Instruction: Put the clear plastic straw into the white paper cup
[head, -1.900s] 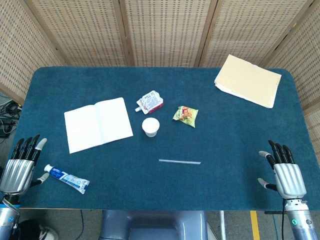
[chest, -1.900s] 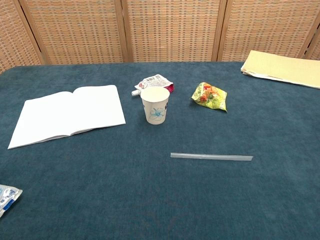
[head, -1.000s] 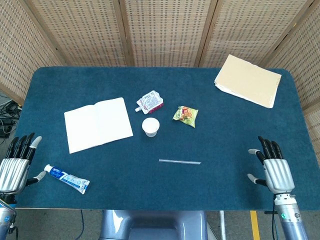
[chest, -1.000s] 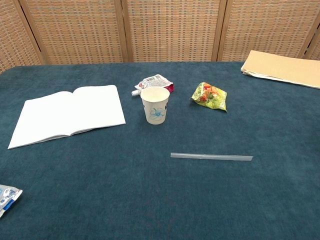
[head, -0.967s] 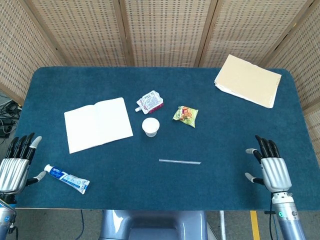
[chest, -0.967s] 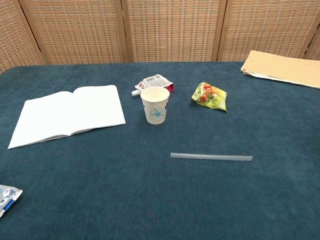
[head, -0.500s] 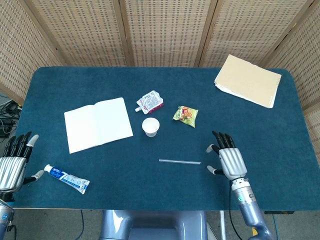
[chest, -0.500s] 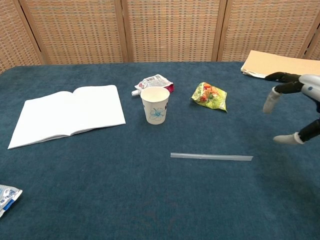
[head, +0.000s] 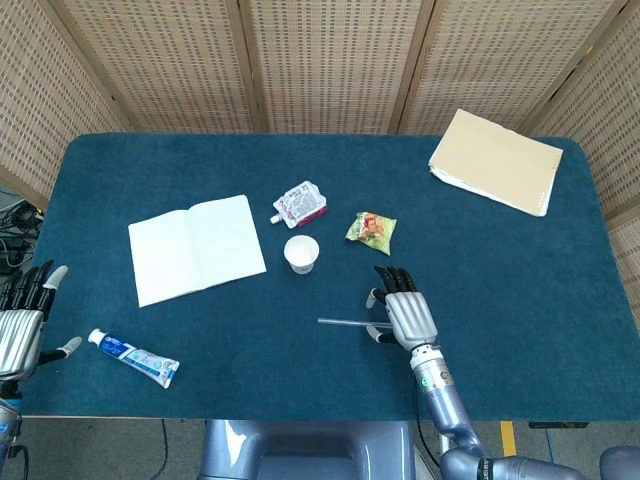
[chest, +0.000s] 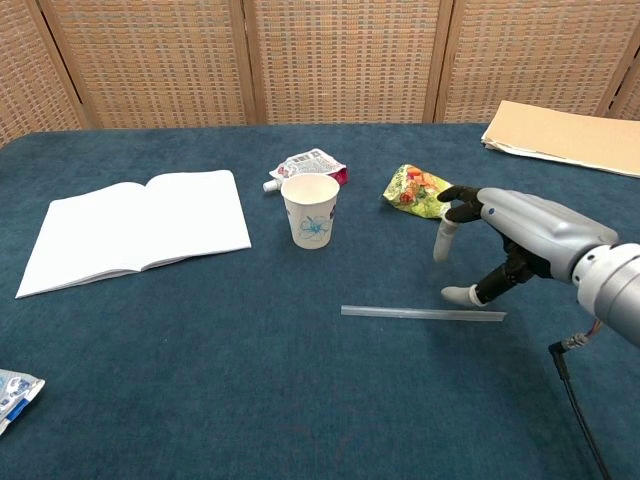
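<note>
I am at the reach-in step: my right hand (chest: 510, 240) hovers with fingers spread and nothing in it above the right end of the clear plastic straw (chest: 423, 314), which lies flat on the blue cloth table (head: 500, 260), near and in front of the upright white paper cup (chest: 310, 210). The straw's long axis runs left to right across the table, so next I judge I must lower and pinch that end. My left hand (head: 22, 325) rests open at the table's left edge, holding nothing.

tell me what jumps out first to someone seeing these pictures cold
The right hand, fingers spread, hovers just above the far-right part of the clear straw lying flat mid-table. Behind it stands the white paper cup, upright and open, with an open notebook to its left.
</note>
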